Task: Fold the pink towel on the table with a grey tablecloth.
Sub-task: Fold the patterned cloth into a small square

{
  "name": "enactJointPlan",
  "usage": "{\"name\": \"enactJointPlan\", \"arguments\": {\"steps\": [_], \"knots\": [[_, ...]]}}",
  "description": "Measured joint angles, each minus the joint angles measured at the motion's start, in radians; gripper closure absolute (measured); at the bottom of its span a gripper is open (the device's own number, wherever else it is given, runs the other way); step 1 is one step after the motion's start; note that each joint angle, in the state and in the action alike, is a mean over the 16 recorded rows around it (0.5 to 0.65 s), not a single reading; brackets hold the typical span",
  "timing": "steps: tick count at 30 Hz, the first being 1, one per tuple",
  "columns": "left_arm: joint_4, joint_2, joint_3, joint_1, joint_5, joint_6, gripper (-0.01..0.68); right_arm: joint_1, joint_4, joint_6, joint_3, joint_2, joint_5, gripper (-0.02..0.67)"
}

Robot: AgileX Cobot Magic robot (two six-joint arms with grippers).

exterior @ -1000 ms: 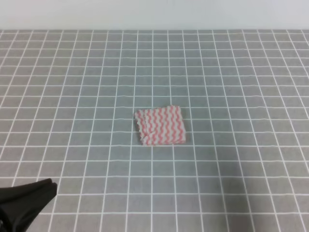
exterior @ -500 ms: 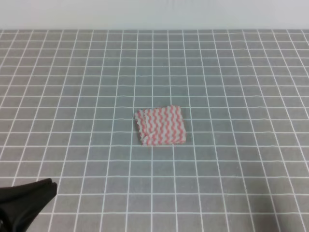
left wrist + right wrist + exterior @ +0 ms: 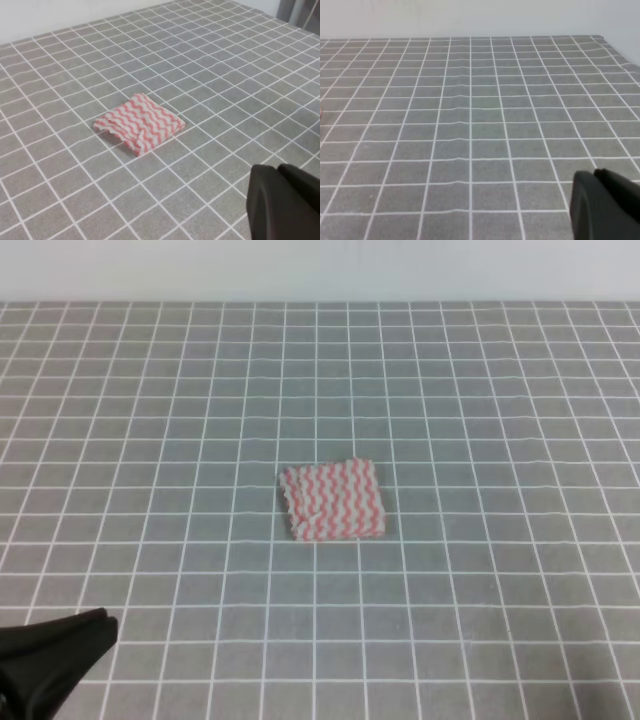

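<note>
Nothing is being moved since earlier; the pink towel (image 3: pixel 332 500) is lying folded, untouched; left gripper (image 3: pixel 50 660) opening cannot be told

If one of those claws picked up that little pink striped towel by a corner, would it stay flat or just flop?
Probably flop: the pink towel looks like thin cloth, already folded into layers with soft, slightly lifted edges. It likely weighs very little, since it barely rises off the grey tablecloth. A push would probably bunch or unfold it rather than slide it neatly, cloth against cloth.
</note>
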Motion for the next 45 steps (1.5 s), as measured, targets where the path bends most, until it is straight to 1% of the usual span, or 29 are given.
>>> {"name": "enactJointPlan", "arguments": {"steps": [19,25,28,31,37,40,43,45], "knots": [[0.001,0.001,0.000,0.000,-0.004,0.000,0.673,0.000,0.005,0.000,0.002,-0.001,-0.002,0.651],[0.020,-0.001,0.001,0.000,-0.047,0.000,0.673,0.000,0.006,0.000,0.003,0.001,0.000,0.651],[0.051,-0.006,0.011,-0.001,-0.095,-0.025,0.673,0.000,0.006,0.000,0.003,0.001,-0.001,0.651],[0.108,-0.026,0.034,-0.001,-0.159,-0.091,0.673,0.000,0.006,0.000,0.003,0.001,0.001,0.651],[0.284,-0.111,0.127,0.012,-0.314,-0.310,0.673,0.000,0.006,0.000,0.003,0.001,0.001,0.651],[0.372,-0.170,0.188,0.038,-0.374,-0.444,0.673,0.000,0.006,0.000,0.003,0.001,0.001,0.651],[0.455,-0.232,0.245,0.085,-0.404,-0.583,0.673,0.000,0.006,0.000,0.002,-0.001,0.002,0.651],[0.503,-0.269,0.276,0.122,-0.405,-0.646,0.673,0.000,0.006,0.000,0.002,-0.001,0.001,0.651]]}}
